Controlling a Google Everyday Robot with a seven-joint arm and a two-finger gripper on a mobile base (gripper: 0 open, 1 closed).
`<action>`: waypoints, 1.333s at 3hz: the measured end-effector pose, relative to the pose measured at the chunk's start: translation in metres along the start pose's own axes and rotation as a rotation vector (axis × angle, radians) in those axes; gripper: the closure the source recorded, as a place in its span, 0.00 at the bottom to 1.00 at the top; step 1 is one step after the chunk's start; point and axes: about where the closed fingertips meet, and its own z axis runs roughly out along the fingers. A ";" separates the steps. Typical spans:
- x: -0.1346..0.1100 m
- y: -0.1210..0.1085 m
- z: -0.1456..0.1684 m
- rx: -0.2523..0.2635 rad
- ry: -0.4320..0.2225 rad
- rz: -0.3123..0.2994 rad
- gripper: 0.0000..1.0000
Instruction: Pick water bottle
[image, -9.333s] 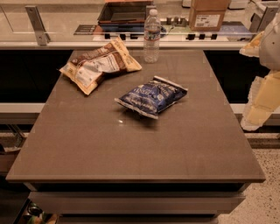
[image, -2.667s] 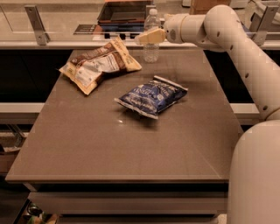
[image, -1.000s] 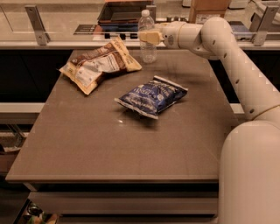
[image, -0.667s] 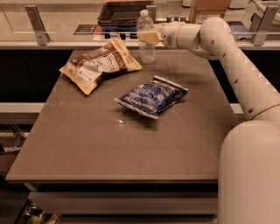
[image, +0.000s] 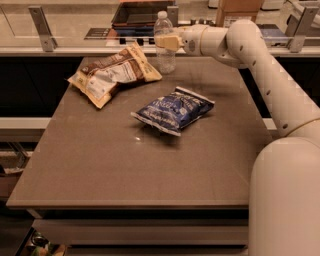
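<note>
1. Water bottle (image: 165, 60): upright at the far edge of the table (image: 125, 170), a little right of centre. Clear ribbed body, white cap on top.
2. Gripper (image: 165, 42): at the bottle's mid-height, its tan tip crossing the front of the body just below the shoulder. It overlaps the bottle in this view. It has clamped on the bottle.
3. Arm (image: 260, 65): white, reaches in from the right side. It runs up from the robot's body (image: 285, 200) at the lower right, then bends left along the table's far edge to the bottle.
4. Brown-and-tan snack bag (image: 112, 75): lies flat on the table's far left part. Its nearest corner is just left of the bottle's base; contact not resolvable.
5. Blue snack bag (image: 172, 110): lies flat near the table's centre, in front of the bottle and apart from it. Also apart from the brown-and-tan bag.
6. Behind the table: a light counter with a dark tray (image: 140, 12) directly beyond the bottle, and a cardboard box (image: 239, 10) to its right.
</note>
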 end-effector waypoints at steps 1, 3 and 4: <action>-0.014 0.007 -0.006 -0.002 -0.013 -0.008 1.00; -0.057 0.007 -0.032 0.045 -0.071 -0.068 1.00; -0.082 0.005 -0.046 0.070 -0.103 -0.099 1.00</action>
